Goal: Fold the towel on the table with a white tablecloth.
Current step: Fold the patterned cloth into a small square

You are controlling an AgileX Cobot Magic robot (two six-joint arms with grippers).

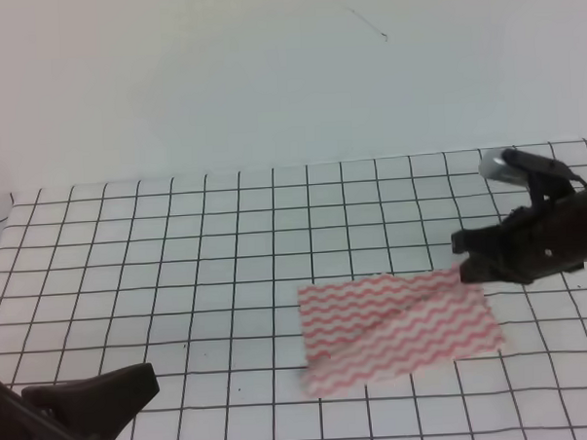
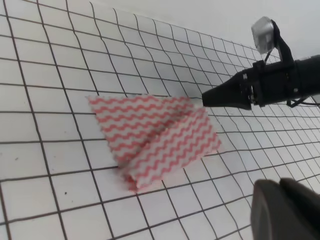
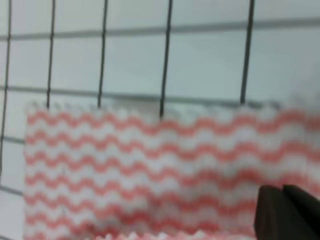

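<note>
The right gripper [image 1: 461, 257] hangs at the towel's [image 1: 401, 330] far right corner, its jaws narrowed together; whether they pinch cloth I cannot tell. The towel lies folded over on the white tablecloth [image 1: 178, 245]. The left gripper [image 1: 135, 381], near-left of the towel, is cut off.

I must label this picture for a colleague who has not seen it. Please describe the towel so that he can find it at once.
Look at the white tablecloth with its grid of thin black lines. To the right of the middle, just beside the right gripper, lies the towel, a thin flat cloth. Its red-pink wavy stripes set it apart.
</note>
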